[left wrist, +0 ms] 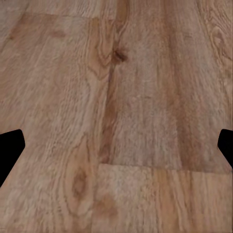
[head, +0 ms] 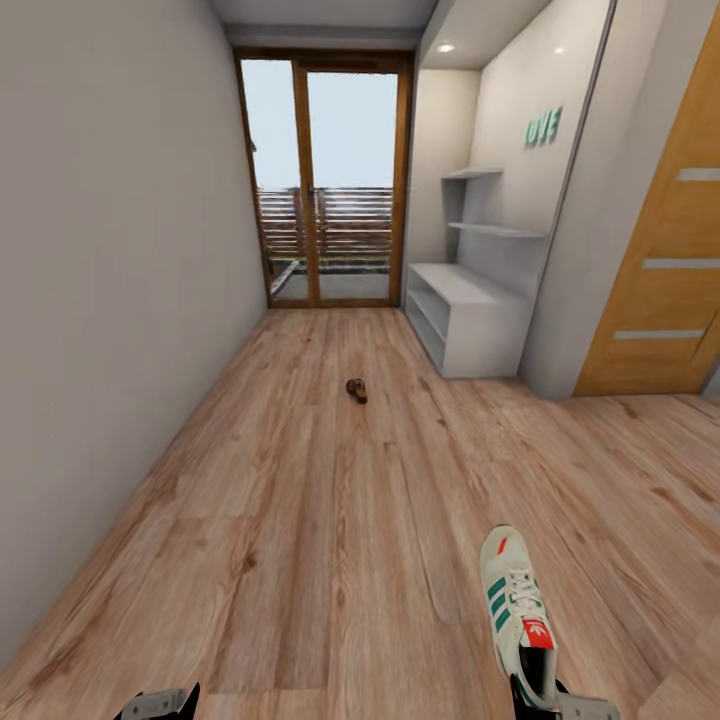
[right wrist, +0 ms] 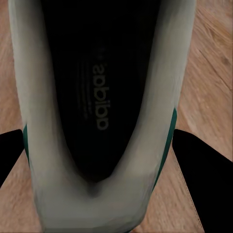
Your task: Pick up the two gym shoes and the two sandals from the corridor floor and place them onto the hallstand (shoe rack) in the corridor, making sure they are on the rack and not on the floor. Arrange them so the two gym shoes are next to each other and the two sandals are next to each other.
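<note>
One sneaker (head: 517, 612) sits clamped heel-first in the right gripper (head: 540, 700); a brown sandal (head: 357, 390) lies well ahead on the floor (head: 300, 520). Beyond it, right, the rack (head: 470, 300) looks bare. Left gripper (left wrist: 116, 145) hangs apart, empty.

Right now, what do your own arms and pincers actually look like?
Little of them shows. Low in the head view, the left pincer and right pincer have light grey metal-looking bodies with black parts. In the wrist views the fingers are plain flat black wedges. No cables or markings are visible.
</note>
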{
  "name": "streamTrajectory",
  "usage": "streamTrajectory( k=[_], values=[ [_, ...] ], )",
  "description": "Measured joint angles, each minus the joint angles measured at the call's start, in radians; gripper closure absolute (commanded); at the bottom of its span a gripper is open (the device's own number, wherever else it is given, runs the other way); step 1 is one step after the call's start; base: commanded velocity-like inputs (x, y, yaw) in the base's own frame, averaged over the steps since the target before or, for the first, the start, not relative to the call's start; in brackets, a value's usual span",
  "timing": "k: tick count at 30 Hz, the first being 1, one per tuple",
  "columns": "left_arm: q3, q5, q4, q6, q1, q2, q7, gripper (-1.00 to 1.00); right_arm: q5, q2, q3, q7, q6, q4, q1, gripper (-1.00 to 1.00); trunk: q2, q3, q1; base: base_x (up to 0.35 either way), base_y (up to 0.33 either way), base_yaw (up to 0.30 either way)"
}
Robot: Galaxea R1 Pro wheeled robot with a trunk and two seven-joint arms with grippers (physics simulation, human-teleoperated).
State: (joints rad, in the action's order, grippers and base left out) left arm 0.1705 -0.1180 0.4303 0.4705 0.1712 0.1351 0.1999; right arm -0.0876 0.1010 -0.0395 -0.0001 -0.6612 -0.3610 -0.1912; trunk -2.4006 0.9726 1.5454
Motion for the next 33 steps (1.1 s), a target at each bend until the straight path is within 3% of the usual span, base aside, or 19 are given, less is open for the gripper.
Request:
streamTrajectory(
  k=[33],
  values=[
    [0.001, 0.000, -0.001, 0.000, 0.000, 0.000, 0.000, -1.00, 0.001, 0.000, 0.000, 0.001, 0.000, 0.000, 0.000, 1.00, 0.000, 0.000, 0.000, 0.336, -0.013, 0.000]
  ],
)
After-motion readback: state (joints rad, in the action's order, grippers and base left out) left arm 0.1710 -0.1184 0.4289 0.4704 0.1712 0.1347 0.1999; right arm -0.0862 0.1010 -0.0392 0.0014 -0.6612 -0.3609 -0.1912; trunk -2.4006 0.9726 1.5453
